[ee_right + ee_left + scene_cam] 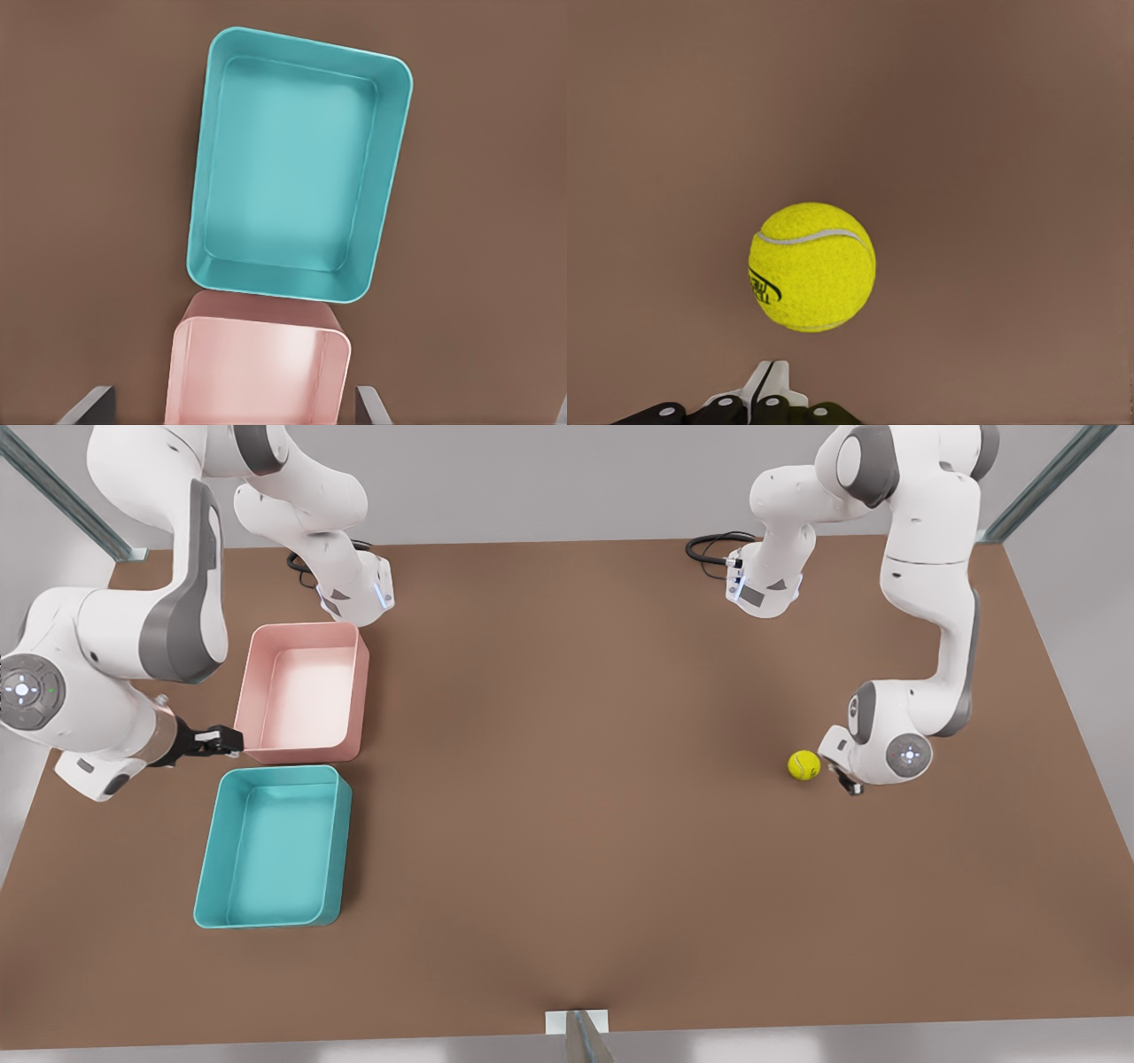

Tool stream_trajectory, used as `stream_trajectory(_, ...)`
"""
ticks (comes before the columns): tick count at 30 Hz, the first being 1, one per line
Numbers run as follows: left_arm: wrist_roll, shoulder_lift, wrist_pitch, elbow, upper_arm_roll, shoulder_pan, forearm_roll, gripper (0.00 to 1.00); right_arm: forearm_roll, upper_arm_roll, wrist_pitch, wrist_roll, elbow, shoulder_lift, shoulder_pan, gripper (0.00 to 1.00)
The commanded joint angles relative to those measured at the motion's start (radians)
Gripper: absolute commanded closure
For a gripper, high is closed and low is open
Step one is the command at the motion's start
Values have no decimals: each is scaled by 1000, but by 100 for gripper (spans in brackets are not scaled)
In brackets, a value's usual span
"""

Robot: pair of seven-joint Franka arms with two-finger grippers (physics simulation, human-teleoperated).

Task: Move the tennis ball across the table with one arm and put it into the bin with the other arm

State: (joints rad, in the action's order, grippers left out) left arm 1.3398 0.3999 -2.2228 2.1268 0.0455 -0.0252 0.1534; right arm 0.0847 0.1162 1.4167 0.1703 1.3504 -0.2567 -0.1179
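**Ball sits free by the left pincer; bin waits at the far end**

Nearest your front camera is the near edge of the surface point(567, 974), bare brown board with wide open room down the middle. The tennis ball point(803, 765) rests on that surface toward its end at the front view's right, well in from the near and far edges. Your left pincer point(849, 784) is low and just beside the ball; in its wrist view the fingertips point(772, 382) are pressed together with nothing between them, and the ball point(812, 266) lies just ahead of them, untouched as far as you can tell.

Expect the ball to be light, springy and fuzzy, so it should grip well but will roll at the slightest nudge. With the fingers closed, you are set up for a push rather than a pick. Aim through its middle, or it may veer off line.

The bin point(275, 849) stands near the opposite end, with the pink tub point(304, 691) just behind it, almost touching. Your right pincer point(215, 740) hovers between the two at their outer side, spread wide and empty, looking down on both tubs. That arm waits. Judge your push so the ball stops short of the bin wall, within its reach.
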Motion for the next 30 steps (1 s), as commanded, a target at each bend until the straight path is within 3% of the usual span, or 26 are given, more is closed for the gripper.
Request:
stream_trajectory(1, 441, 5, -6, 5, 1, -10, -17, 79, 0, 0, -1, 15, 0, 1, -3, 0)
stream_trajectory(7, 512, 36, -15, 22, 2, -18, 8, 79, 0, 0, -1, 17, 0, -1, -3, 0)
stream_trajectory(13, 284, 40, -74, 13, 1, 39, -37, 79, 0, 0, -1, 20, 0, -1, -3, 0)
stream_trajectory(17, -556, 39, -55, -47, -220, 136, -25, 79, 1, 0, 1, 20, 0, -1, -3, 0)
stream_trajectory(19, -951, 40, -5, -122, -230, 136, -66, 79, 1, 0, 1, 20, 0, -1, -3, 0)
stream_trajectory(22, -1012, 42, 3, -156, -228, 122, -69, 78, 1, 0, 1, 21, 0, -1, -3, 0)
stream_trajectory(23, -1178, 4, 66, -182, -190, 120, -98, 60, 1, 0, -1, 21, 0, 1, -3, 0)
stream_trajectory(24, -1263, -113, 210, -208, -144, 155, -110, 0, 1, 0, -1, 21, 0, 1, -3, 0)
stream_trajectory(25, -1275, -237, 377, -243, -18, 174, -129, 0, 1, 0, -1, 21, 0, 1, -3, 0)
stream_trajectory(26, -1277, -199, 684, -468, 88, 174, -325, 0, 0, 0, -1, 21, 0, 1, -3, 0)
stream_trajectory(28, -1409, -197, 775, -539, 126, 179, -311, 0, 0, 0, -1, 20, 0, -1, -3, 0)
stream_trajectory(30, -1440, -214, 759, -539, 71, 179, -172, 0, -17, -1, 13, 5, -11, -35, -26, 0)
